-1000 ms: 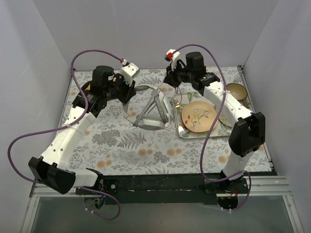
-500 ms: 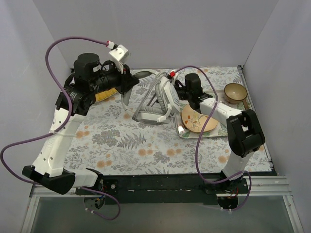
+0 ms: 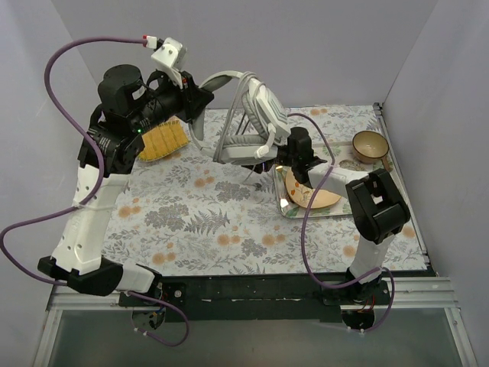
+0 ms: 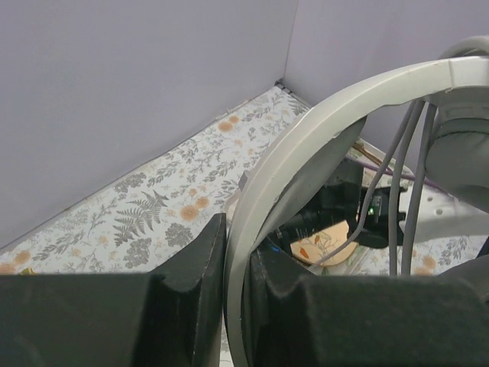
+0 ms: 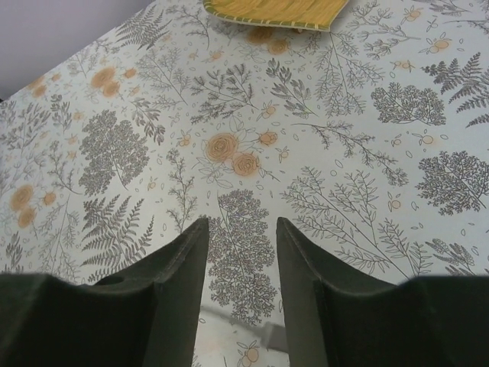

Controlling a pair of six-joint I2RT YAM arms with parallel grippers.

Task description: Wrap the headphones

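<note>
The light grey-white headphones [image 3: 252,95] hang in the air above the table's far middle. My left gripper [image 3: 200,103] is raised high and shut on their curved headband [image 4: 306,130], which sits pinched between the fingers [image 4: 200,260]. Thin grey cord strands [image 4: 405,176] run down beside one earcup [image 4: 462,145]. My right gripper [image 3: 265,158] is low under the headphones, open and empty, pointing at the floral cloth [image 5: 252,153]. The grey end of the headphones' cord [image 5: 267,335] hangs above the cloth near its fingers [image 5: 187,260].
A yellow woven mat [image 3: 162,140] lies at the back left and shows at the top of the right wrist view [image 5: 267,11]. A metal tray [image 3: 284,205] with an orange plate [image 3: 313,197] is right of centre. A brown bowl [image 3: 370,144] stands at the back right. Grey walls enclose the table.
My left arm has lifted the headphones off the cloth, up and back. My right arm has dropped low and reached left under them.
</note>
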